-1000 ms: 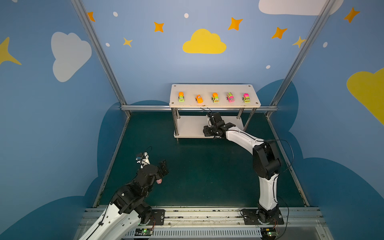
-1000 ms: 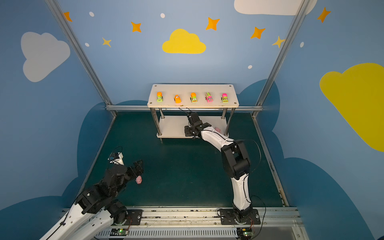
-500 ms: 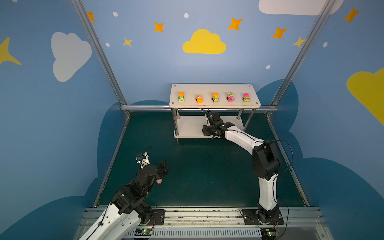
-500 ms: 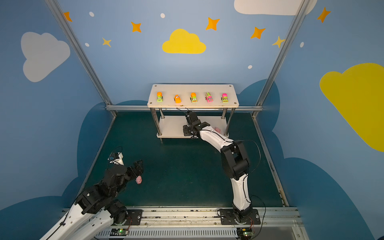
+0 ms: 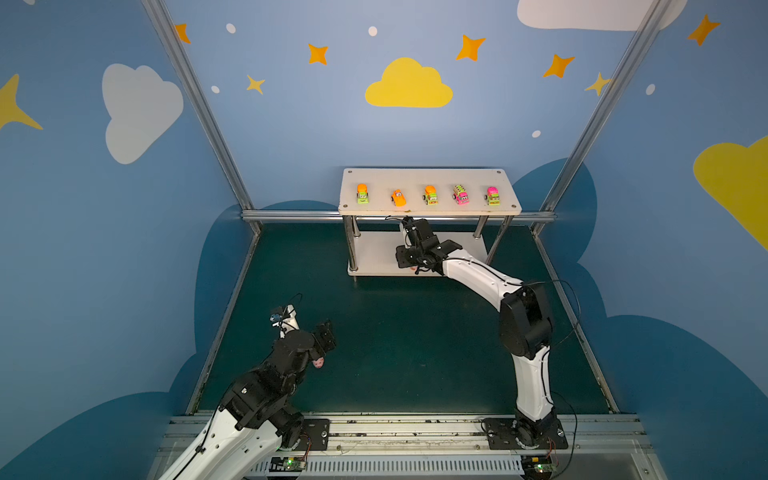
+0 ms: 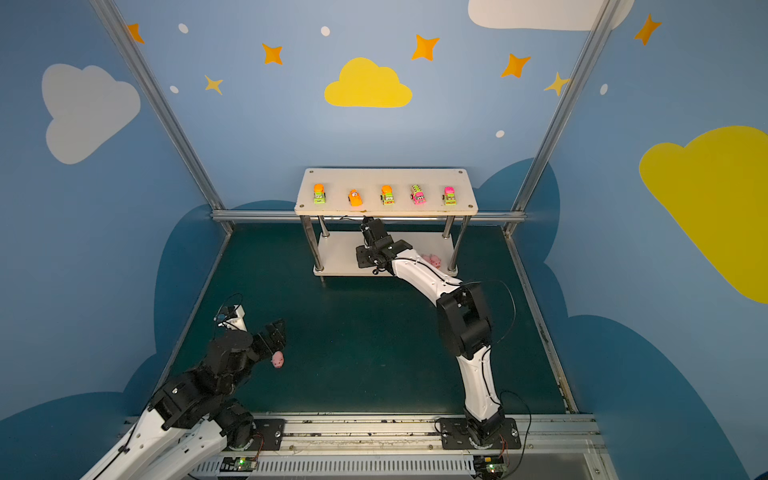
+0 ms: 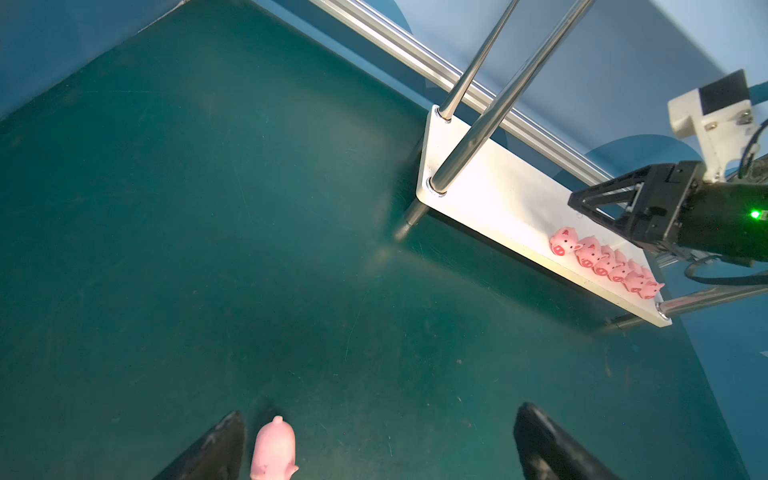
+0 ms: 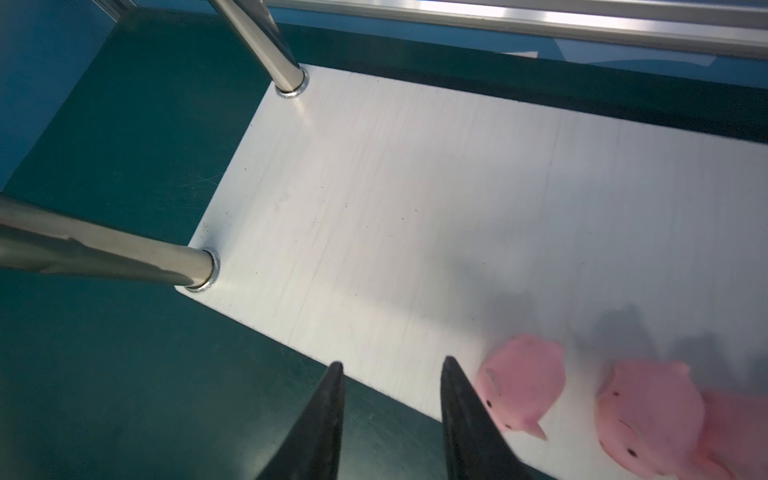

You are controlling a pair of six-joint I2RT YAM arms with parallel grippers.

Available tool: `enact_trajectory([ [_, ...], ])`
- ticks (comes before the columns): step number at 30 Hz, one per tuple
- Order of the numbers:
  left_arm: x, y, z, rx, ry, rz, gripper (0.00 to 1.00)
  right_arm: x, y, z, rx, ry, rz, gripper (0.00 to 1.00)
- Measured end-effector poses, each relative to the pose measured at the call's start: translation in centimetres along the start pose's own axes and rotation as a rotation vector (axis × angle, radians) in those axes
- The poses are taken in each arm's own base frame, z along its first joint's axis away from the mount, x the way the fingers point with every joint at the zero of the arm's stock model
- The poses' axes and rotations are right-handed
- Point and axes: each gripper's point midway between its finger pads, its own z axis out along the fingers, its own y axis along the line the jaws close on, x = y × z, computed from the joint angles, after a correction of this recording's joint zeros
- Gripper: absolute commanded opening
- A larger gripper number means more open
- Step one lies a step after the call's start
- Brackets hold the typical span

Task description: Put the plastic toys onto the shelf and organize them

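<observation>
The white two-tier shelf stands at the back. Several toy vehicles sit in a row on its top board. A row of several pink pigs stands along the front edge of its lower board. My right gripper hovers over that edge, open and empty. One finger is close beside the end pig. At the front left, one more pig lies on the green floor. My left gripper is wide open above the floor, with that pig well below its fingers.
Shiny metal posts join the shelf boards at the corners. A metal rail runs along the back wall behind the shelf. Blue walls close in the green floor on three sides.
My right gripper has slid left along the lower board's front edge, away from the pig row, and its jaws have narrowed. The left arm and the floor pig have not moved.
</observation>
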Motion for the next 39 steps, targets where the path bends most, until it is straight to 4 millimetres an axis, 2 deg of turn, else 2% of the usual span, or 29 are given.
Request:
enact_trajectory([
  [7,0.0,0.0,0.0,0.0,0.0,0.0,1.0,2.9,-0.2,2.5,0.021,0.084,-0.001,0.37],
  [10,0.0,0.0,0.0,0.0,0.0,0.0,1.0,3.6,-0.6,2.8,0.039,0.108,0.001,0.38],
  [18,0.0,0.0,0.0,0.0,0.0,0.0,1.0,3.8,-1.6,2.8,0.071,0.119,0.006,0.38],
  [32,0.0,0.0,0.0,0.0,-0.001,0.001,1.0,4.7,-4.6,3.0,0.137,0.147,0.028,0.38],
  [39,0.0,0.0,0.0,0.0,-0.001,0.001,1.0,4.6,-5.0,2.9,0.142,0.146,0.031,0.41],
])
